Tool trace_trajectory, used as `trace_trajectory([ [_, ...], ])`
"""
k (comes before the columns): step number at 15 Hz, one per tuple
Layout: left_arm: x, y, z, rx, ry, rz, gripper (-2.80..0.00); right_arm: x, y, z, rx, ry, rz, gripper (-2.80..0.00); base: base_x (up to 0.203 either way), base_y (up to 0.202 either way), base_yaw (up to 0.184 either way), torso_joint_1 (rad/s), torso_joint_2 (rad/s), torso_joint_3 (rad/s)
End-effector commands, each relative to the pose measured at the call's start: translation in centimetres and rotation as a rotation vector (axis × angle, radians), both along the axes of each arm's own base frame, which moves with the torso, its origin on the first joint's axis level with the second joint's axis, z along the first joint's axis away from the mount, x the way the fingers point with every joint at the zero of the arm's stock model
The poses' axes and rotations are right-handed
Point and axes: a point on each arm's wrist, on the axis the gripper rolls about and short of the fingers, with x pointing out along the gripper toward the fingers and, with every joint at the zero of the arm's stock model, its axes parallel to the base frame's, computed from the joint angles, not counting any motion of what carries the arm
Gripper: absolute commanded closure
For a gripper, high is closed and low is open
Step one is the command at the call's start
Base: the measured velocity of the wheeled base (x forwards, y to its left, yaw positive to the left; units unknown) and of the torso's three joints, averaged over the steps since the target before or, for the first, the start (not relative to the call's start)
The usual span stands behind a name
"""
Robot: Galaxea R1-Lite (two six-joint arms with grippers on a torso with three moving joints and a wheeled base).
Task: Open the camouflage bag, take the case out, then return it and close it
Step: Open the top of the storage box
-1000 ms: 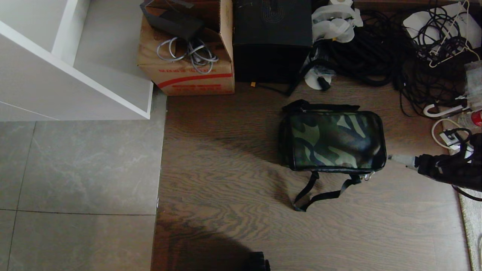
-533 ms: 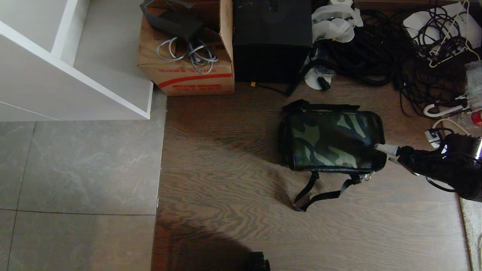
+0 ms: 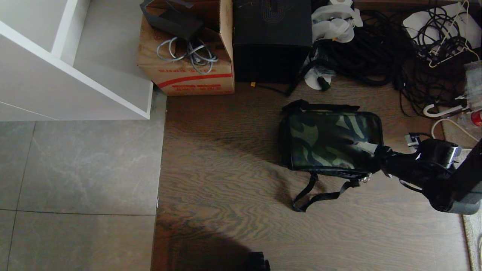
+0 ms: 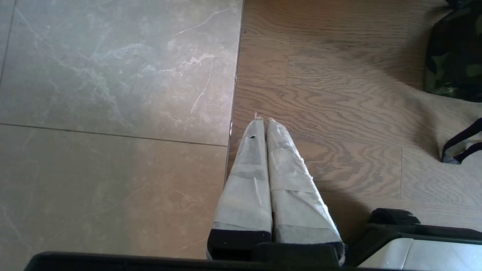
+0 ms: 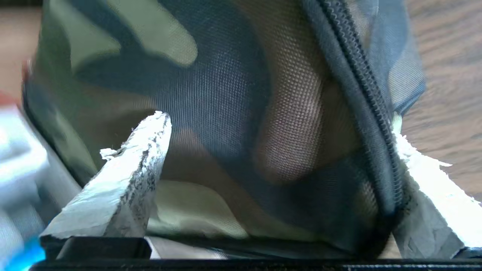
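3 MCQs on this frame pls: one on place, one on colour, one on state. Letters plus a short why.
1. Where does the boxy green-black-tan camouflage bag stand?
A. on the brown wood floor
B. on the grey tile
C. inside the brown cardboard carton

2. What colour is the stripe on the brown cardboard carton?
A. blue
B. red
C. yellow

3. How is the right gripper?
A. shut on the strap
B. out of view
C. open, fingers astride the bag's zipped corner

Key: 1 A, wood grain lies all round the bag; 2 B, a red band crosses the carton's front; 3 C, the right wrist view shows the fingers wide apart.
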Motion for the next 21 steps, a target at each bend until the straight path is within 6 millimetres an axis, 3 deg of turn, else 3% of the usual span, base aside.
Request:
trace_trajectory([
  [1,0.1,0.0,-0.3,0.000,0.009,0.001,0.00,-0.3,3.4,-0.5,0.093,0.059,-0.025,-2.80,0.000,0.000,0.000,0.000,0.00,0.000],
  [3,0.1,0.0,-0.3,0.000,0.010,0.001,0.00,-0.9,5.5,-0.5,0.120,0.093,-0.035,-2.80,0.000,0.000,0.000,0.000,0.00,0.000],
  [10,0.1,0.0,-0.3,0.000,0.009,0.000,0.00,-2.7,5.9,2.1,0.114,0.071,-0.006,-2.80,0.000,0.000,0.000,0.000,0.00,0.000],
  [14,0.1,0.0,-0.3,0.000,0.010,0.001,0.00,-4.5,3.2,3.1,-0.060,0.078,0.093,-2.80,0.000,0.000,0.000,0.000,0.00,0.000],
  [19,0.1,0.0,-0.2,0.000,0.008,0.001,0.00,-8.7,1.3,0.9,-0.479,0.196,0.285,-2.80,0.000,0.000,0.000,0.000,0.00,0.000],
  [21,0.1,0.0,-0.3,0.000,0.008,0.000,0.00,-10.2,0.9,0.2,-0.533,0.240,0.332,-2.80,0.000,0.000,0.000,0.000,0.00,0.000],
])
